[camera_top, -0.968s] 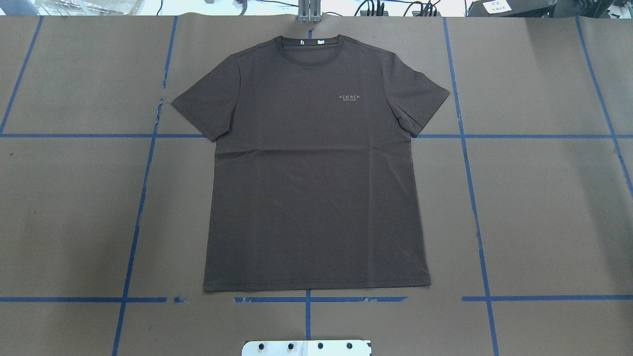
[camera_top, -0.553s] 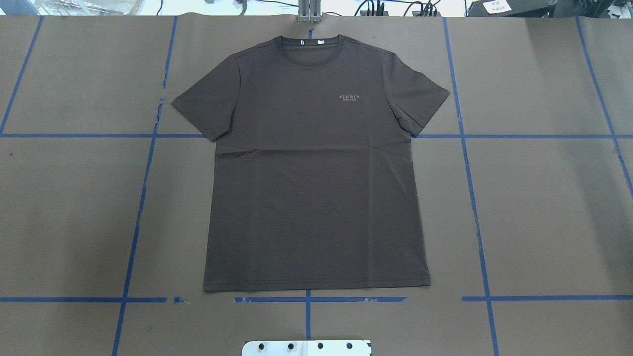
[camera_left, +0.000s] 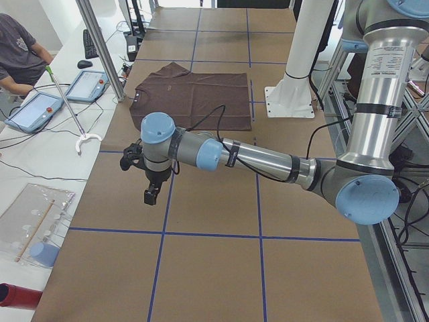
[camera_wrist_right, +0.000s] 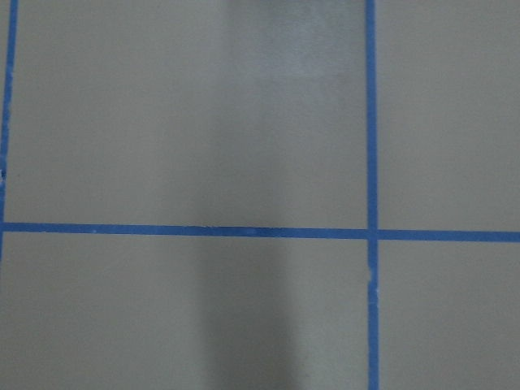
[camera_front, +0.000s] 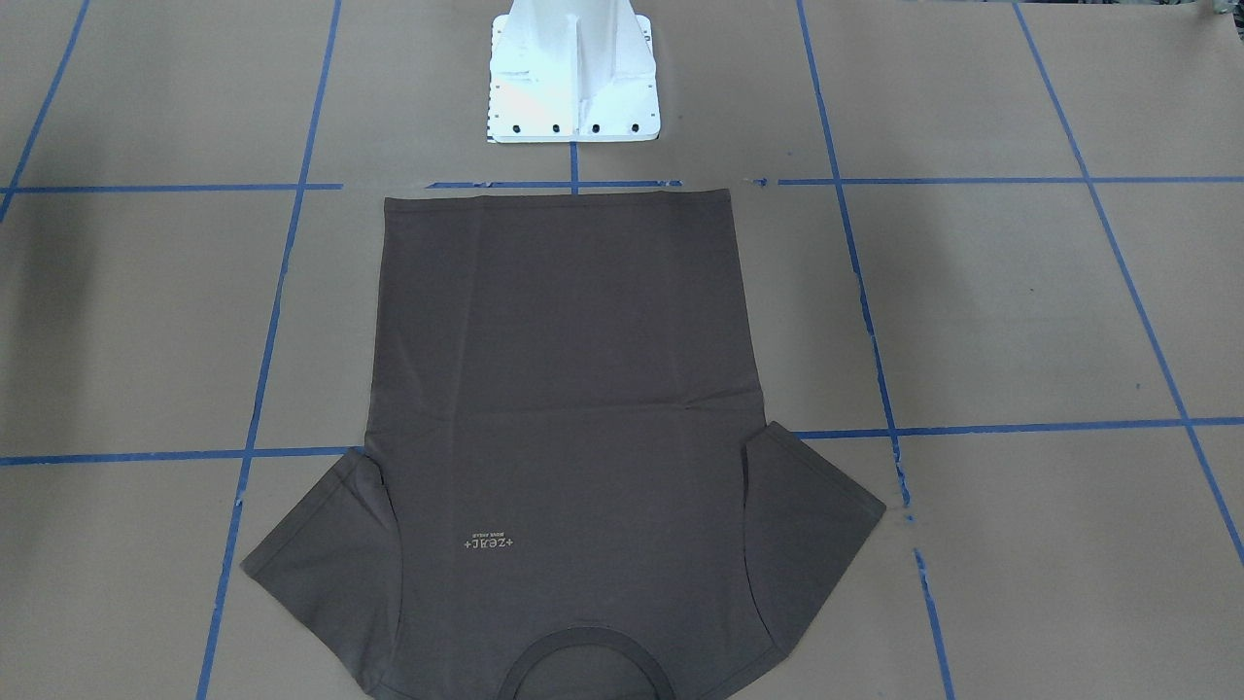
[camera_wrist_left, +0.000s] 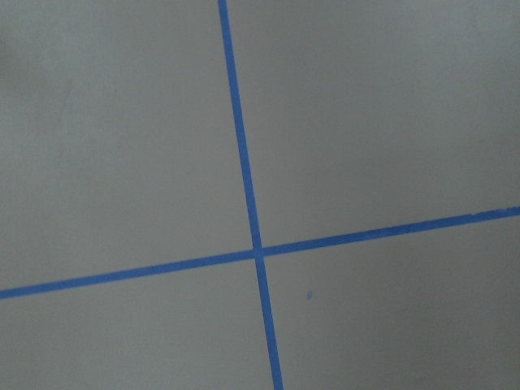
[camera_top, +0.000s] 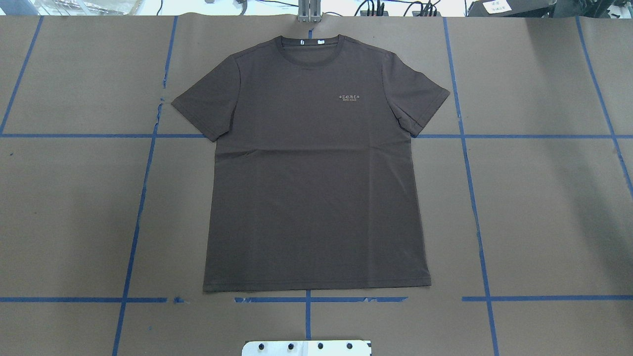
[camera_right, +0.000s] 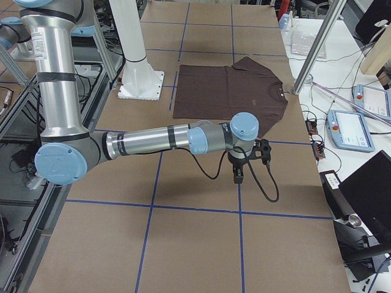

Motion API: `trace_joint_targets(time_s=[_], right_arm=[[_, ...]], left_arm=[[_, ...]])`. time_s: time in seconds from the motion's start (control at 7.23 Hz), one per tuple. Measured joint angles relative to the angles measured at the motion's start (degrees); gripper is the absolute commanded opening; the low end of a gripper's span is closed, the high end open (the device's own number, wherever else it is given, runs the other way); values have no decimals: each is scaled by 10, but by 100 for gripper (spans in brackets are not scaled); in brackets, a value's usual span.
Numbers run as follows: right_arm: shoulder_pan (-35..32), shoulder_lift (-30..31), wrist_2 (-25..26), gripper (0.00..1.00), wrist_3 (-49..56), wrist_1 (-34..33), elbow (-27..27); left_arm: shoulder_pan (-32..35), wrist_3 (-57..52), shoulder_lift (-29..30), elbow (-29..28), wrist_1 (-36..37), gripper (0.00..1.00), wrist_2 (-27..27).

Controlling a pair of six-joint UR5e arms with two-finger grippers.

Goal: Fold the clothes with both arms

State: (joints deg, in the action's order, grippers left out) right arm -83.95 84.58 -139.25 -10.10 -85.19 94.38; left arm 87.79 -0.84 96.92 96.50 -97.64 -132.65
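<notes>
Overhead: tee (camera_top: 316, 188) flat, unfolded. L gripper (camera_left: 150, 196) & R gripper (camera_right: 237, 178) hover well clear of tee; grip state can't tell.

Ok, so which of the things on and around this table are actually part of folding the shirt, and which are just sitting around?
For the job:
T-shirt, flat and unfolded
left arm, clear of the shirt
right arm, clear of the shirt

Just lying about:
white pedestal
blue tape lines
control tablet
person at the side bench
</notes>
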Motion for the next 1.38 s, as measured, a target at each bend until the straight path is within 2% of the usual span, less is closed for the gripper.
trace_joint_targets(time_s=[0.14, 0.28, 0.41, 0.55, 0.83, 1.11, 1.38], right_arm=[[31, -23, 1, 100, -30, 72, -39], [68, -63, 3, 100, -88, 137, -90], [104, -118, 7, 100, -138, 176, -147], [136, -170, 19, 100, -178, 191, -194], [205, -249, 94, 100, -303, 210, -254], [257, -283, 166, 100, -393, 256, -292], [274, -311, 182, 100, -408, 287, -338]], left_arm=[[-16, 2, -2, -7, -58, 100, 1], [-24, 6, 4, -18, -90, 100, 1], [-28, 22, 21, -31, -104, 100, 1], [-32, 56, 35, -39, -111, 100, -1], [-57, 130, 55, -40, -118, 100, 0], [-74, 151, 62, -40, -124, 100, 2], [-76, 154, 63, -40, -126, 100, 1]])
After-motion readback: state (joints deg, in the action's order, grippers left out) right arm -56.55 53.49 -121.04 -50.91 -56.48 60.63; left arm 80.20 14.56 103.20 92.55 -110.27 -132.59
